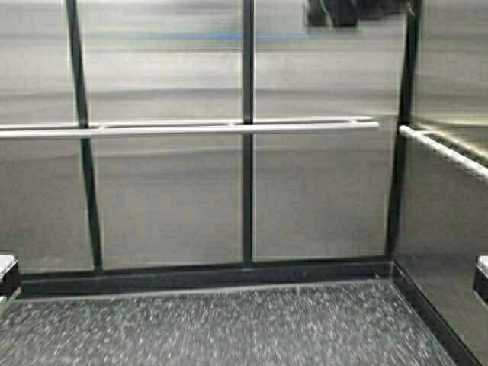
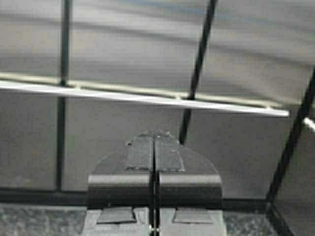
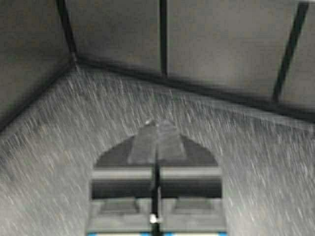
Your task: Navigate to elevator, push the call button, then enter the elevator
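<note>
Elevator (image 1: pixel 168 198) cabin filling the view ahead, steel back wall with pale handrail (image 1: pixel 191 129), dark speckled floor (image 1: pixel 229 328) below, doors out of sight, left tool (image 2: pixel 154 147) pressed together, right tool (image 3: pixel 156 142) pressed together over the floor.

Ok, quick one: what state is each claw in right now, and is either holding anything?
Left claw: closed, holding nothing.
Right claw: closed, holding nothing, above the dark speckled cabin floor.

Both grippers (image 2: pixel 154 147) (image 3: pixel 156 142): dark grey, seemingly flat-padded fingers, paler bases.
</note>
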